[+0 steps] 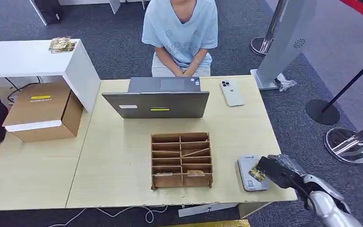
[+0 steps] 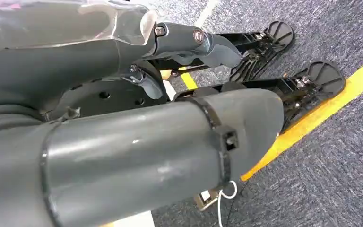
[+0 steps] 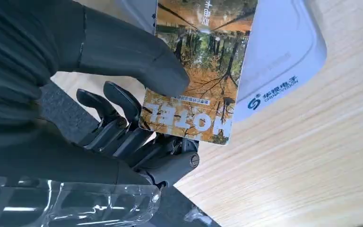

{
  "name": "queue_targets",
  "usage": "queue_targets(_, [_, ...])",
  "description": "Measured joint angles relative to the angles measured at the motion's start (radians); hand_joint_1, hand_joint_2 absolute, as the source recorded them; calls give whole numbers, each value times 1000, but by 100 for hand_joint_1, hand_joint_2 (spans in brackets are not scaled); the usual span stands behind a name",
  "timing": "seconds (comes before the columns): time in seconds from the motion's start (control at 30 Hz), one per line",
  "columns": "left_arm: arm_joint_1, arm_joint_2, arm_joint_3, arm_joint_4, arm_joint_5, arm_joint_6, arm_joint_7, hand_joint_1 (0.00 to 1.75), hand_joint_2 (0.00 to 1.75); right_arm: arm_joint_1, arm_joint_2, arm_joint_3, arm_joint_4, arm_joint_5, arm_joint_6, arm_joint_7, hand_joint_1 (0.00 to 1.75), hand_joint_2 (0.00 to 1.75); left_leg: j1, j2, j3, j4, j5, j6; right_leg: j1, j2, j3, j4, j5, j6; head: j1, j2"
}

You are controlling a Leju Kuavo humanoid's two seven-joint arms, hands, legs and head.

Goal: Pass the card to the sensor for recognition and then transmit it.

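My right hand [image 1: 274, 169] pinches a hotel card [image 1: 256, 171] printed with autumn trees, thumb on its face. It holds the card just over the grey-white card sensor [image 1: 248, 163] at the table's front right corner. In the right wrist view the card [image 3: 203, 66] lies across the sensor [image 3: 283, 52], my thumb [image 3: 137, 52] pressing on it and the darker fingers [image 3: 123, 123] under its edge. My left hand [image 2: 137, 142] hangs by my side above the carpet with its fingers in view, holding nothing.
A wooden divided card box [image 1: 181, 160] stands at the front middle of the table [image 1: 123, 161], with cards in its nearest slots. Behind it are an open laptop [image 1: 158, 101] and a white phone [image 1: 231, 92]. A person [image 1: 181, 33] sits across the table. Stanchion bases [image 1: 347, 144] stand at right.
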State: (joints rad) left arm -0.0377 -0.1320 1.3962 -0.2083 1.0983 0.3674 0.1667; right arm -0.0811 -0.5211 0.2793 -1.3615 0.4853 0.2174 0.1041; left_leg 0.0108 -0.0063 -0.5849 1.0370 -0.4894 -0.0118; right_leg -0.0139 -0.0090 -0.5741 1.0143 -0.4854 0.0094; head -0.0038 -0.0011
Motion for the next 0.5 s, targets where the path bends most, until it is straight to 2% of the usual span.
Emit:
queue_targets(0.13, [1, -3, 0, 0, 0, -33, 0, 0, 0, -8, -2, 11, 5, 41, 1, -1, 175, 175, 0, 0, 0, 0, 0, 0, 0, 0, 0, 0, 0, 0, 0, 0])
queue_targets(0.5, [2, -3, 0, 0, 0, -28, 2, 0, 0, -24, -3, 28, 6, 82, 3, 0, 175, 175, 0, 0, 1, 0, 0, 0, 0, 0, 0, 0, 0, 0, 0, 0])
